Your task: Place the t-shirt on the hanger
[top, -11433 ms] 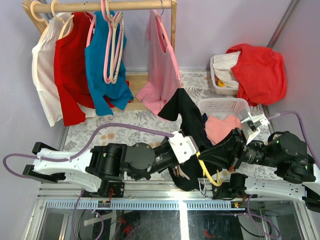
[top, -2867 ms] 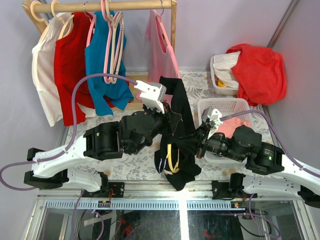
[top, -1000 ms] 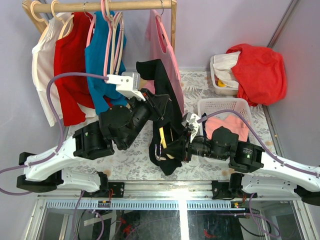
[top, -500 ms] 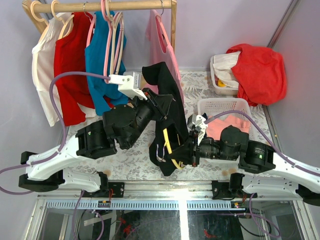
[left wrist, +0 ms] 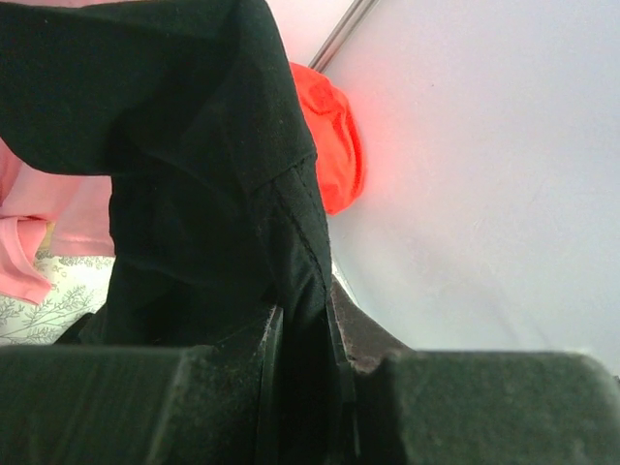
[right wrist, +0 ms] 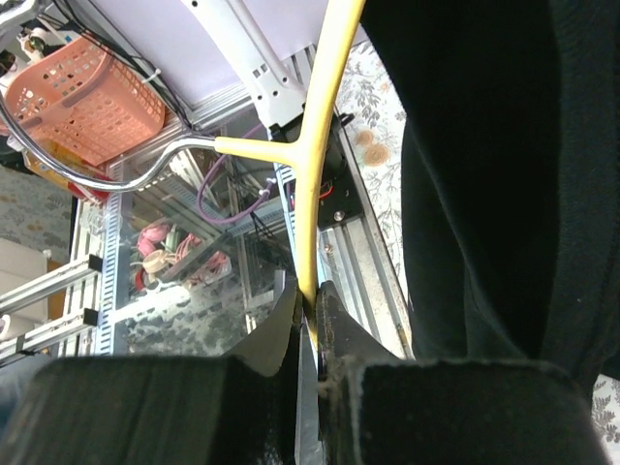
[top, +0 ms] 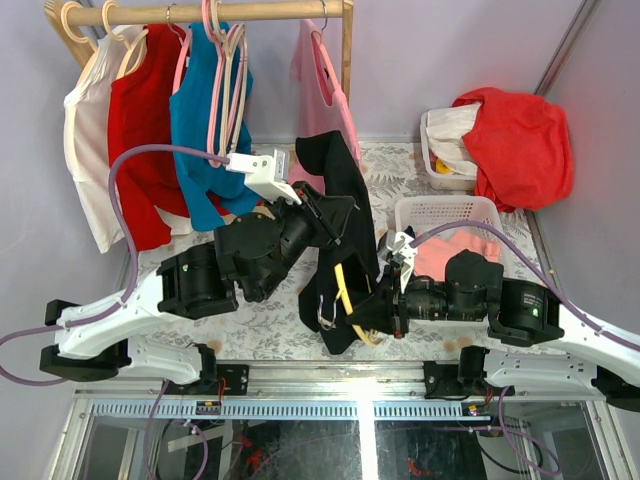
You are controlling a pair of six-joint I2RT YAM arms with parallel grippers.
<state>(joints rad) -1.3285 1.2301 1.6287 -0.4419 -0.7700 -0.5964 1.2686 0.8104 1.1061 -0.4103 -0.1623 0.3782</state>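
Nearest me, my right hand point(right wrist: 308, 302) is pressed onto one arm of the hanger point(right wrist: 325, 107), a thin pinch on the yellow bar just below where the metal hook point(right wrist: 184, 147) branches off. From overhead, the hook points near-left and the yellow bar runs away from me, its far end lost in black cloth. The t-shirt point(top: 345, 195) hangs clear of the tabletop point(top: 265, 335) between the two arms, in a long fold whose axis runs near to far, roughly in line with the hanger. Its lower end lies just beside the right hand. Partway along, it is pinched in my left hand point(left wrist: 302, 334), fingers closed on a seamed edge. So the left holds the shirt partway along and the right holds the hanger at the near, low end. I judge the next move turns on pushing the bar farther up that axis into the shirt — whether it sits in the neck opening, I cannot tell. Behind hangs the pink shirt point(top: 325, 110) on the wooden rail point(top: 200, 12).
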